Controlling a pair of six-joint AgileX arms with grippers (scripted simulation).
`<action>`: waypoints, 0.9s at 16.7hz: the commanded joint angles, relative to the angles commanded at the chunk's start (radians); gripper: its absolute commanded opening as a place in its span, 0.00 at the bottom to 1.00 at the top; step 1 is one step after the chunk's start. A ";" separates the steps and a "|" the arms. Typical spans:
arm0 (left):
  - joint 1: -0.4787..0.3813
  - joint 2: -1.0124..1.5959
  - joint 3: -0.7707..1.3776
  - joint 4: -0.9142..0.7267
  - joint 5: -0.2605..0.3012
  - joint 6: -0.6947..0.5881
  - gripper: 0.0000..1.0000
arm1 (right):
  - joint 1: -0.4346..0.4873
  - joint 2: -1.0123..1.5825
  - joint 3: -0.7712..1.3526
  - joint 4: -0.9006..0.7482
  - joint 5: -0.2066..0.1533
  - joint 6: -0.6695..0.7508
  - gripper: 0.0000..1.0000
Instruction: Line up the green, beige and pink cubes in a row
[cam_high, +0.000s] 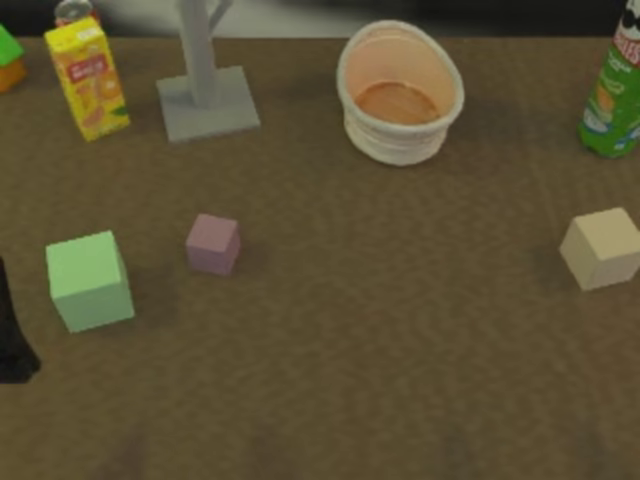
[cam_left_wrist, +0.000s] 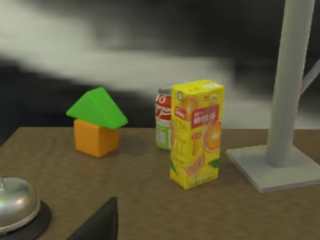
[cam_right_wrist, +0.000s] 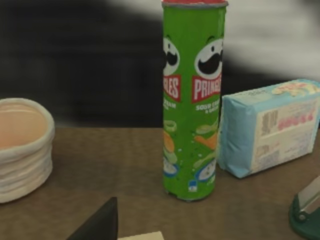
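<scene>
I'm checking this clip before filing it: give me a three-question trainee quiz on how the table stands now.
1. True or false: the pink cube touches the green cube.
2. Which cube lies nearest the table's right edge? A green, B pink, C beige.
3. Fill in: the yellow juice carton stands left of the grey ____.

Key: 1 false, a gap separates them. 2 C, the beige cube. 3 stand.

Brown table (cam_high: 380, 380) — green cube (cam_high: 88, 280), pink cube (cam_high: 212, 244), beige cube (cam_high: 601, 248), basket (cam_high: 399, 92)
</scene>
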 joint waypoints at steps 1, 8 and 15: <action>0.000 0.000 0.000 0.000 0.000 0.000 1.00 | 0.000 0.000 0.000 0.000 0.000 0.000 1.00; -0.051 0.218 0.213 -0.146 0.005 -0.016 1.00 | 0.000 0.000 0.000 0.000 0.000 0.000 1.00; -0.164 0.927 0.804 -0.528 0.002 -0.051 1.00 | 0.000 0.000 0.000 0.000 0.000 0.000 1.00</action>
